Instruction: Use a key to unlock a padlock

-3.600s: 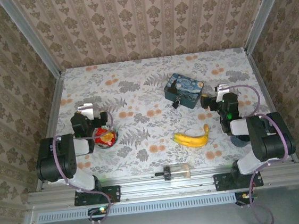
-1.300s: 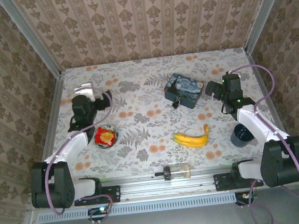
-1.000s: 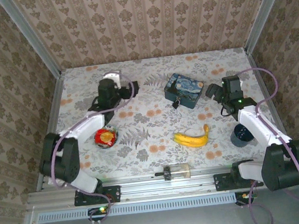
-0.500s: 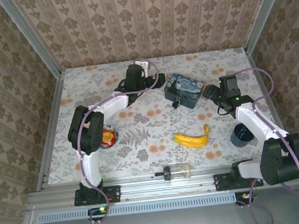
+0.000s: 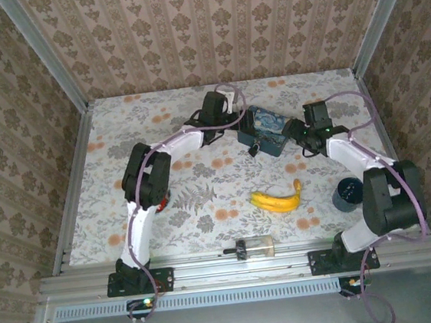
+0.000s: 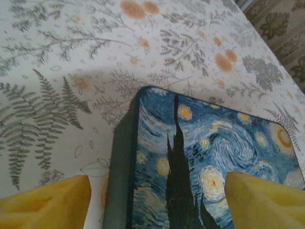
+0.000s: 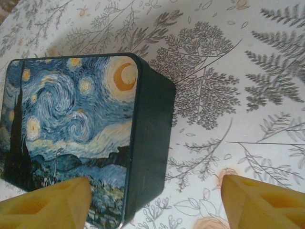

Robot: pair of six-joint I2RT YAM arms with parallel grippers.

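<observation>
The tiny dark padlock [image 5: 253, 149] hangs at the near front edge of the blue painted tin box [image 5: 268, 130]. I cannot make out a key. My left gripper [image 5: 235, 123] is at the box's far left corner. In the left wrist view it [image 6: 155, 205] is open, its yellow pads [image 6: 45, 200] straddling the box [image 6: 209, 157] edge and lid. At the box's right side is my right gripper [image 5: 295, 131]. In the right wrist view it [image 7: 155, 202] is open, with the box's [image 7: 71, 119] right wall between its pads [image 7: 264, 200]. Neither holds anything.
A banana [image 5: 277, 199] lies in front of the box on the floral table [image 5: 205, 209]. A dark blue cup [image 5: 350, 192] stands at the right, near the right arm. A clear cylinder with a black cap [image 5: 254, 246] lies on the front rail.
The left arm has swung from the table's left side across to the box's left corner. The right gripper has turned at the box's right side.
</observation>
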